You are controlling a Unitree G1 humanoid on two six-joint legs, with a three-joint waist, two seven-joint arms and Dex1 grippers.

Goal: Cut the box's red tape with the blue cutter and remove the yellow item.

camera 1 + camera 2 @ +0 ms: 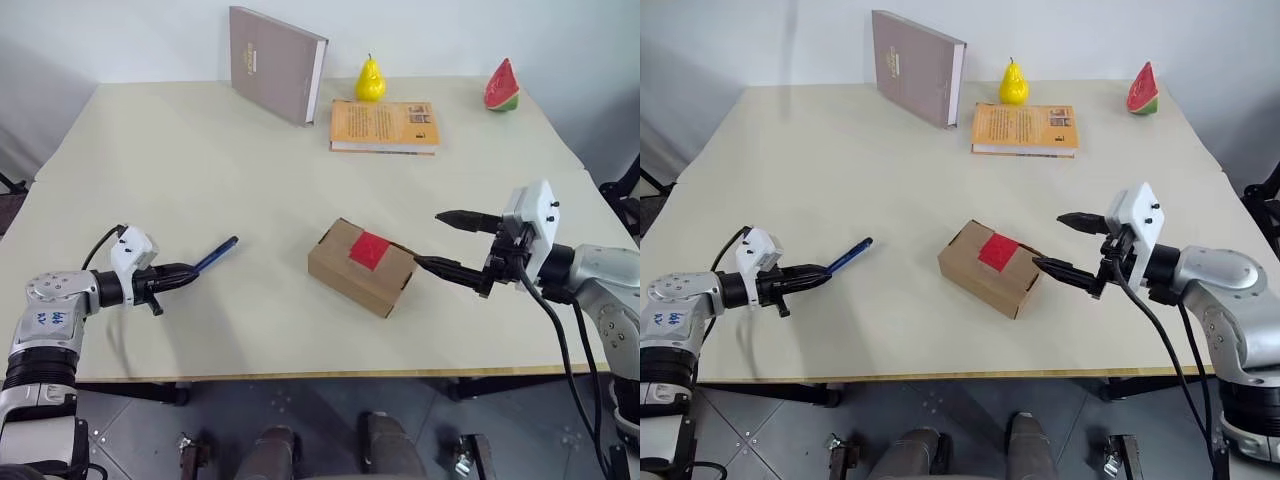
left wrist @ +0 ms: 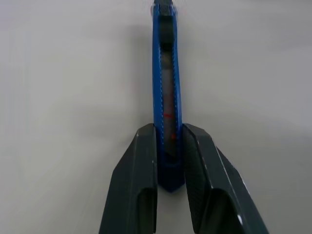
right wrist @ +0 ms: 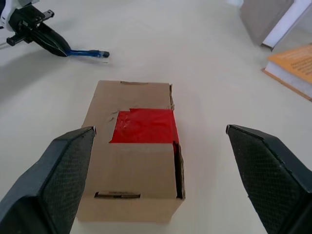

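A small brown cardboard box (image 1: 345,272) lies on the table a little right of centre, flaps closed, with a square of red tape (image 1: 369,250) on its top. My right gripper (image 1: 430,238) hovers open just off the box's right end, one finger high, one low near the box's edge. The blue cutter (image 1: 218,255) lies on the table to the left, its rear end pointing toward the box. My left gripper (image 1: 185,273) is shut on the cutter's front end; in the left wrist view both fingers (image 2: 139,180) press against the cutter's (image 2: 167,83) sides. The yellow item is hidden.
At the back of the table (image 1: 150,150) a grey-brown hardcover book (image 1: 275,62) stands upright, with a yellow pear (image 1: 370,80) and an orange book (image 1: 385,125) lying flat beside it. A watermelon slice (image 1: 502,86) sits at the back right.
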